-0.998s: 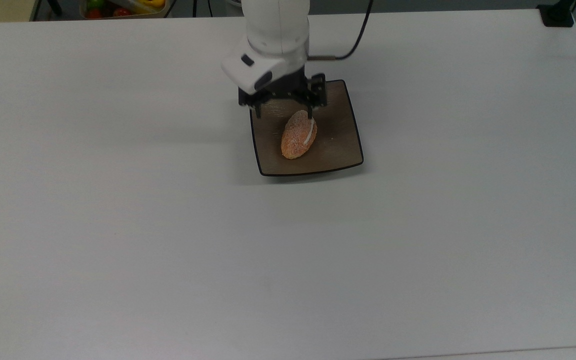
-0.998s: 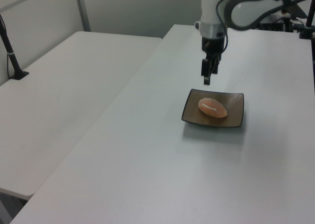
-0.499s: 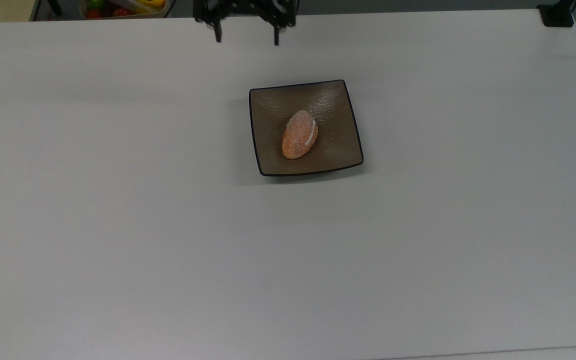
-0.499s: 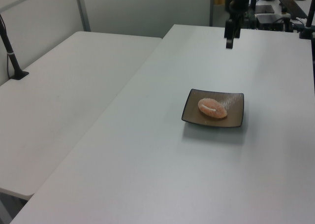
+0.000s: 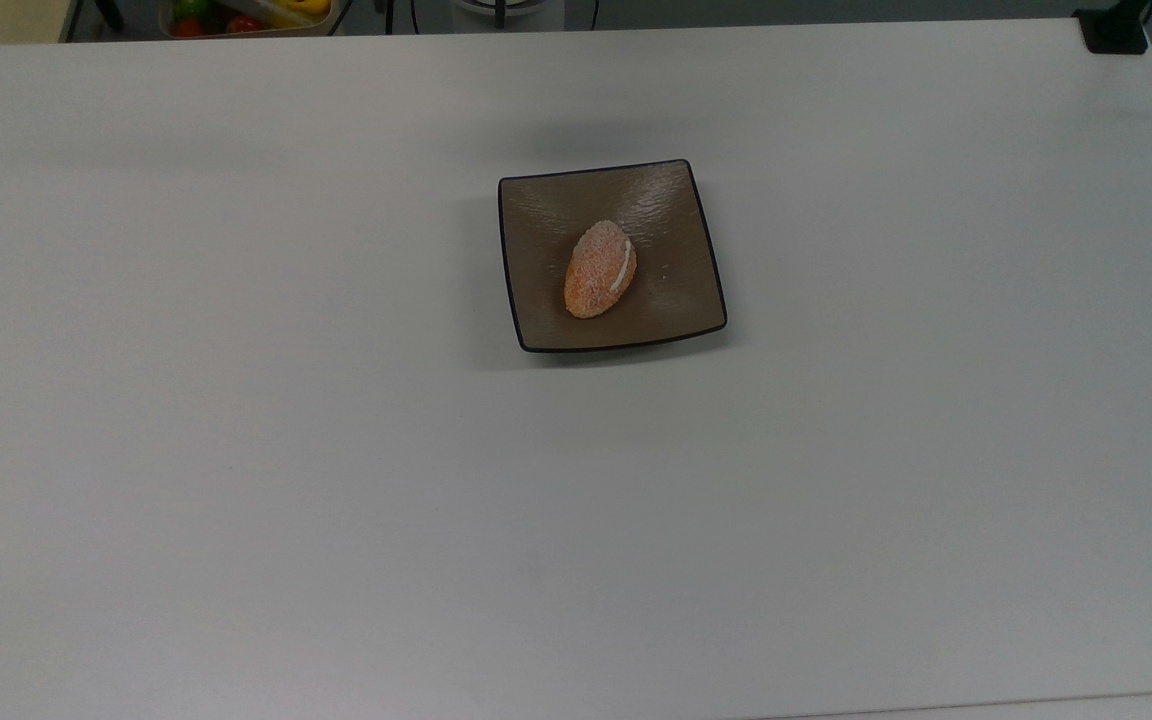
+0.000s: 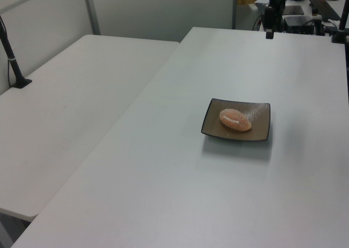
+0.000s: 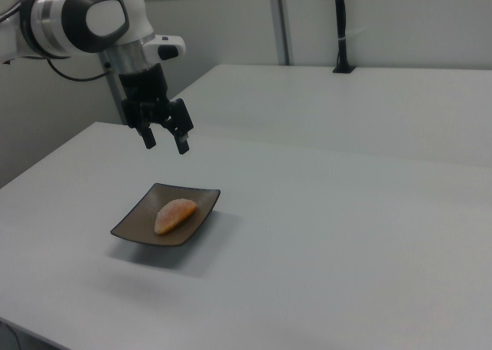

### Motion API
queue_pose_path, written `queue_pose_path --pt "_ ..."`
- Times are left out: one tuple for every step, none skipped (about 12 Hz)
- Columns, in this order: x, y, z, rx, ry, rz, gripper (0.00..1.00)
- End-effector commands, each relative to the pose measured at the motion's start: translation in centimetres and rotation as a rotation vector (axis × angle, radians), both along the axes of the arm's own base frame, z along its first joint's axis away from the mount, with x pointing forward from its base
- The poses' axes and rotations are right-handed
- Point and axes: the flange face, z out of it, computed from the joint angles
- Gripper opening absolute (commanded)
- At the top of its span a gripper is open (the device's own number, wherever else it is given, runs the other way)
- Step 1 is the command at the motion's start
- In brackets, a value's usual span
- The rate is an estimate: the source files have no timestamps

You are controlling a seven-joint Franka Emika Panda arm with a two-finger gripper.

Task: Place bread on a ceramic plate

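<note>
Top view: the bread (image 5: 599, 269) lies near the middle of the plate (image 5: 671, 210), its white stripe toward the top view's right. The plate sits on the white table (image 5: 236, 400).

Left view: the bread (image 6: 235, 120) rests on the plate (image 6: 260, 115); the gripper (image 6: 269, 34) hangs well beyond the plate, over the table's far edge.

Right view: the gripper (image 7: 164, 140) hovers above and behind the plate (image 7: 137, 222), fingers spread wide, holding nothing. The bread (image 7: 174, 215) lies on the plate.
</note>
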Motion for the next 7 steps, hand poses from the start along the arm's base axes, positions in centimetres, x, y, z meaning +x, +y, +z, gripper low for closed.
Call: queue_pose_path --pt "0.8 0.3 -0.7 -0.006 0.022 0.028 1.0" --pt "1.1 0.4 -0.8 -0.002 0.011 0.029 1.0" --pt "1.2 0.5 -0.8 0.001 0.0 0.032 1.0" --pt "1.5 0.6 -1.2 0.004 0.005 0.028 1.0" --pt "1.8 0.6 -1.6 0.012 0.005 0.022 1.0" --pt "2.1 0.8 -1.5 0.032 -0.018 0.014 1.0" --pt "2.2 1.1 -1.6 0.064 -0.022 0.011 1.0"
